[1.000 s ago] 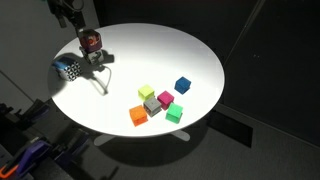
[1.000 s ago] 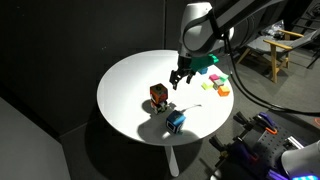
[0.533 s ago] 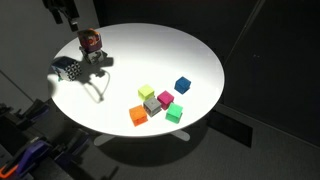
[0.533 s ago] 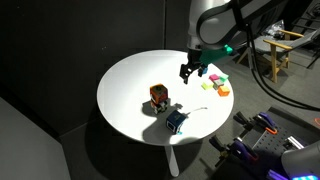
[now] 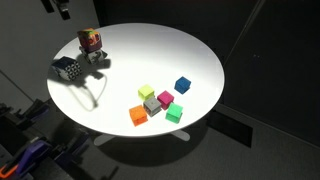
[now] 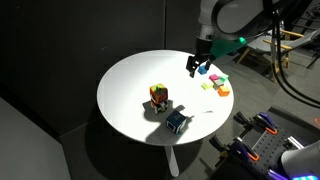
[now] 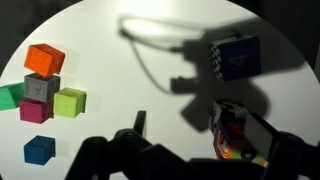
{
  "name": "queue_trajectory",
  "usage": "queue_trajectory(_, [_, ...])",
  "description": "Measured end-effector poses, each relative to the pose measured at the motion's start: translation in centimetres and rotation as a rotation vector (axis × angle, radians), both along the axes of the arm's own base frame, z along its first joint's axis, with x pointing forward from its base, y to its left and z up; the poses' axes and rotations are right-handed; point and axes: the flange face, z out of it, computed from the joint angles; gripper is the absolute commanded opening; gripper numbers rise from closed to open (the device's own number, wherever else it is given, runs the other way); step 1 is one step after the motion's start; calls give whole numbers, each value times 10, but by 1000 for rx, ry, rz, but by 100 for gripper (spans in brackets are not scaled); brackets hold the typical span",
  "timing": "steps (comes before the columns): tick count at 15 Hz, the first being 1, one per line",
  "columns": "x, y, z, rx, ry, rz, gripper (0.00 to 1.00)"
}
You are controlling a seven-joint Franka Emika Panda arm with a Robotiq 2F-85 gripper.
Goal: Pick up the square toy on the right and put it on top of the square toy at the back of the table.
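**Gripper hanging spread and empty, 2 of the 3 big cubes sitting on the table**

You are holding the gripper (image 6: 197,67) high above the round white table (image 6: 125,80), touching nothing. Its fingers are standing spread apart and are pinching nothing. In the wrist view they are showing only as dark shapes along the bottom edge.

The multicoloured cube (image 5: 90,41) is resting on a black-and-white cube near the table's rim. In the wrist view it (image 7: 232,135) is peeking out between the 2 dark fingers. The dark patterned cube (image 5: 68,69) is sitting near it, also close to the rim, and the 2 are not touching. Both are also showing in an exterior view, multicoloured (image 6: 159,97) and patterned (image 6: 177,121).

Well apart from these 3, 6 small blocks are lying in a cluster. The grey block (image 5: 151,103) is sitting in the middle. The yellow-green block (image 5: 146,92), the pink block (image 5: 165,98) and the orange block (image 5: 138,115) are crowding close around it. The green block (image 5: 174,112) is lying just beside the pink one. The blue block (image 5: 182,85) is standing a little apart.
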Motion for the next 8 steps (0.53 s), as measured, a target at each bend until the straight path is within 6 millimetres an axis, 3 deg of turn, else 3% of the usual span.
queue_trajectory(8, [-20, -3, 14, -4, 10, 32, 100])
